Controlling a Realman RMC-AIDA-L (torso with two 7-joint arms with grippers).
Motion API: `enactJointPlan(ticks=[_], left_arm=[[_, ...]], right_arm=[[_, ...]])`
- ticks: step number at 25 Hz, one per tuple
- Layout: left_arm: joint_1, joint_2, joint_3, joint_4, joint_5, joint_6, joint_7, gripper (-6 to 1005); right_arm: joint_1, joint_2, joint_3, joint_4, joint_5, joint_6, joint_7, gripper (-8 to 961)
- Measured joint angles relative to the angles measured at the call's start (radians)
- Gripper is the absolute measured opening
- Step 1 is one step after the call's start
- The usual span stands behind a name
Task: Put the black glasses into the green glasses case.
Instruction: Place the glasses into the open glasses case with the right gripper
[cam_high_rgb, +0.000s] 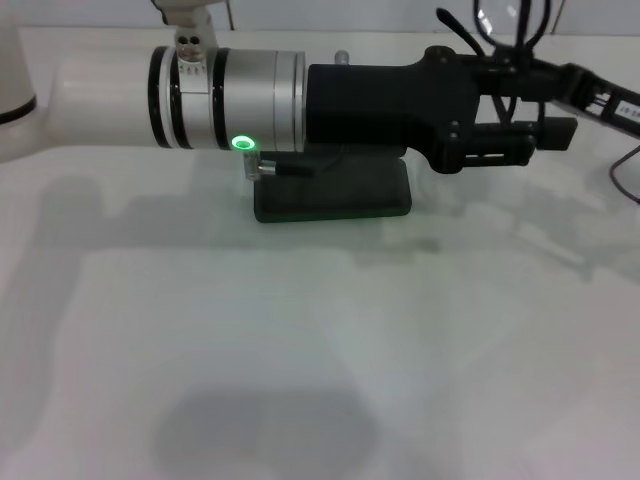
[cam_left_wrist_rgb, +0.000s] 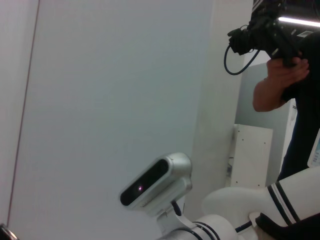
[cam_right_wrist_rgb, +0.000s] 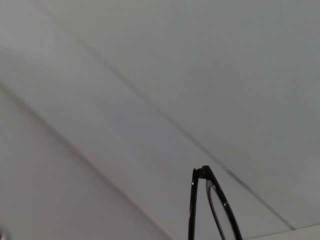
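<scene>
The black glasses (cam_high_rgb: 500, 18) stand upright at the far right of the table, above the spot where both grippers meet. Part of their frame (cam_right_wrist_rgb: 192, 210) shows close up in the right wrist view. My right gripper (cam_high_rgb: 505, 75) reaches in from the right and appears shut on the glasses' lower part. My left arm stretches across the scene, its gripper (cam_high_rgb: 520, 125) just below the right one; its hold is unclear. The green glasses case (cam_high_rgb: 335, 200) lies on the table under the left arm, its top hidden by the arm.
The white table (cam_high_rgb: 300, 350) spreads out in front of the case. A black cable (cam_high_rgb: 625, 170) hangs at the right edge. In the left wrist view I see my right wrist camera (cam_left_wrist_rgb: 155, 187) and a person (cam_left_wrist_rgb: 280, 75) holding a camera.
</scene>
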Motion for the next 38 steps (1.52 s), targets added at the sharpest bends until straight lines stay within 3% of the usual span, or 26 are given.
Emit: enactJointPlan(ticks=[16,26,38], left_arm=[[0.000,-0.003,-0.006,0.003,-0.007,-0.007,0.000,537],[-0.001,-0.002,-0.006,0.005,-0.009,-0.007,-0.002,537],[0.026,0.001,-0.022,0.033,-0.014,-0.002,-0.002,537]], right_arm=[[-0.008,0.017,-0.028,-0.010,-0.034,-0.119,-0.292,113],[-0.011,0.018,-0.044,-0.020,-0.053,-0.133,-0.330,113],[-0.039,0.017,0.011,-0.022,-0.039,-0.122,-0.371,112]])
